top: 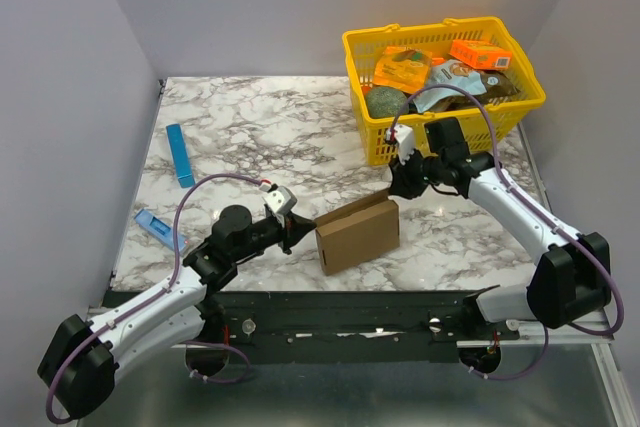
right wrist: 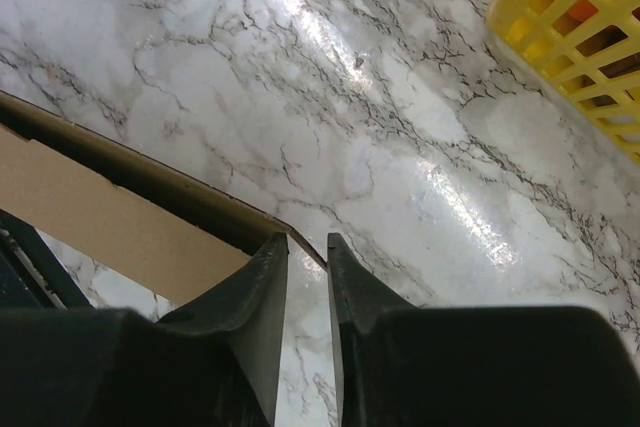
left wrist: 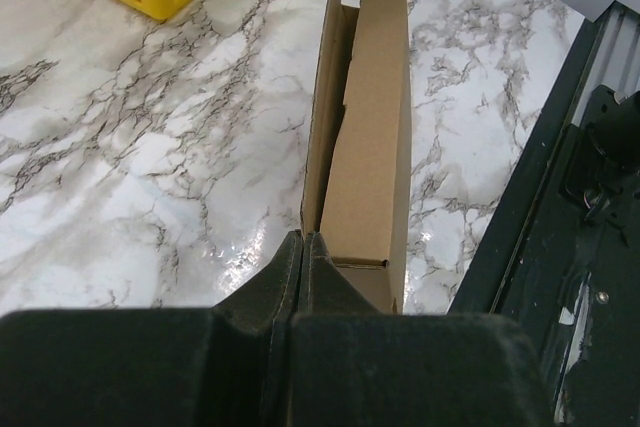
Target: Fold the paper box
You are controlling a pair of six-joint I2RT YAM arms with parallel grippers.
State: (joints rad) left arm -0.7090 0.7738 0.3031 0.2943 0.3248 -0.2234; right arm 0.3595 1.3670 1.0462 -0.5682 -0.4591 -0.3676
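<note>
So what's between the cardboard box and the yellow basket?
The right gripper, at a corner of the cardboard box, sits before the yellow basket; the rest is bare table, seen in the top view.

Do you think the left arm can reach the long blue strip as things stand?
Probably not yet: the left gripper is shut on the paper box; otherwise nothing blocks the long blue strip.
</note>
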